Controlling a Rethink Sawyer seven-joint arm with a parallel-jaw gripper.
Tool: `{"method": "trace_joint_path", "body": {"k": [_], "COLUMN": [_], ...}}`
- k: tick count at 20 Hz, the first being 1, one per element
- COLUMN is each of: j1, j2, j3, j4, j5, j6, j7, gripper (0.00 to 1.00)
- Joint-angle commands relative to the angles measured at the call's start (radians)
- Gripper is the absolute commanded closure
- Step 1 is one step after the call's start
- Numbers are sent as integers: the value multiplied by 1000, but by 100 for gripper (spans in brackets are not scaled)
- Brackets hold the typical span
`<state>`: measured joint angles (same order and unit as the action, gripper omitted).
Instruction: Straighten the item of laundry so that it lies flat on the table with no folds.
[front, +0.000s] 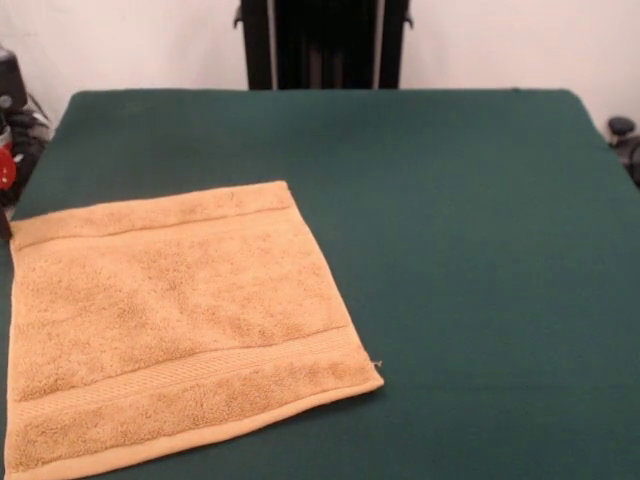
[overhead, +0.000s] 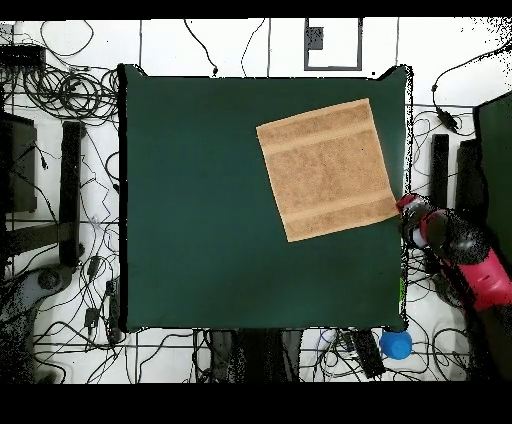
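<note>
The golden-tan towel (front: 180, 320) lies spread flat on the dark green table (front: 470, 250), at the left of the front view, with its border bands showing and no visible folds. In the overhead view the towel (overhead: 327, 168) lies in the table's (overhead: 200, 200) upper right part, slightly rotated. The red and black arm with its gripper (overhead: 415, 218) is drawn back just off the table's right edge, beside the towel's lower right corner and touching it. The gripper is shut.
A black upright (front: 322, 45) stands at the table's far side. A blue ball-like object (overhead: 396, 343) sits by the table's lower right corner. Cables (overhead: 70, 100) and stands cover the floor around the table. A red part (front: 6, 168) shows at the left edge.
</note>
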<state>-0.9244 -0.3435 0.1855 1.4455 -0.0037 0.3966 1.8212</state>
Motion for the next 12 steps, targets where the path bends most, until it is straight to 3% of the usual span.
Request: {"method": "trace_joint_path", "body": {"k": [1, 5, 12], "j1": [56, 38, 111], "j2": [87, 94, 38], "j3": [166, 199, 155], "j4": [-3, 22, 31], "j5": [-119, -136, -115], "j6": [9, 11, 62], "j7": [-141, -114, 1], "gripper": [100, 100, 100]}}
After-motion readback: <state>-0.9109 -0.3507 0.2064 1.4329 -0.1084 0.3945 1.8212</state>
